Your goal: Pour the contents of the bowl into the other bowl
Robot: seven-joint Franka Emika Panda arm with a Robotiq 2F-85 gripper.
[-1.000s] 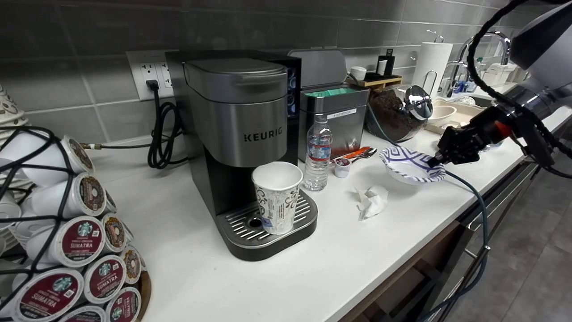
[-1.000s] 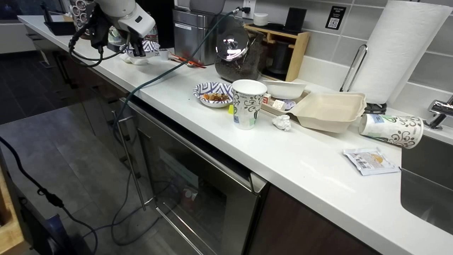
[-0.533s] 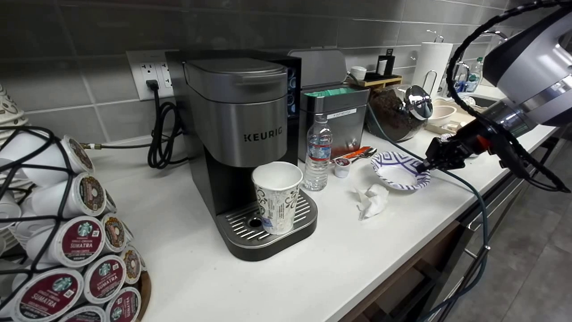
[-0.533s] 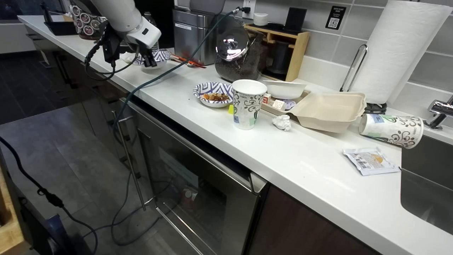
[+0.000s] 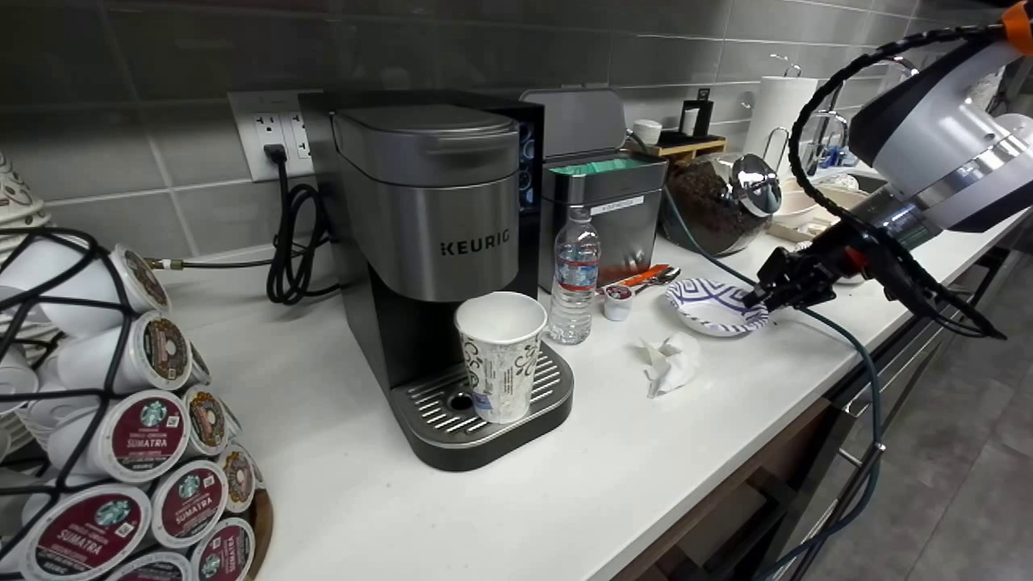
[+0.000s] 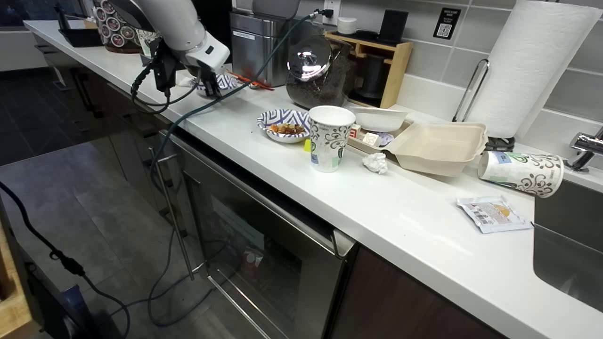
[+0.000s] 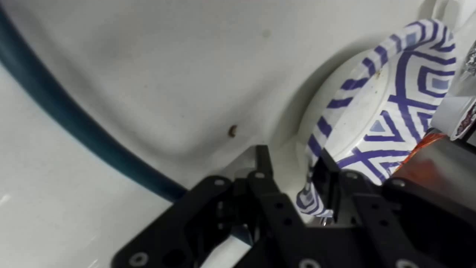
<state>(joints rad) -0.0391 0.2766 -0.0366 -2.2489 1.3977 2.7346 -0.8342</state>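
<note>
A small shallow paper bowl with a blue-and-white patterned rim rests on the counter; it shows in both exterior views. In the wrist view the bowl holds only a few specks. My gripper is at its rim, with one finger inside and one outside. In the wrist view the fingers stand apart, with a gap between the rim and the outer finger. A matching second bowl holds brown and orange bits, like nuts or raisins. It is mostly hidden behind my gripper in an exterior view.
A teal cable crosses the counter between the bowls. A white paper cup stands beside the filled bowl. A crumpled napkin, a water bottle and a coffee maker stand near the other bowl. A crumb lies on the counter.
The near-empty bowl has come down from above the counter onto it. My gripper has lowered with it and shifted toward the filled bowl. The filled bowl has not moved.
</note>
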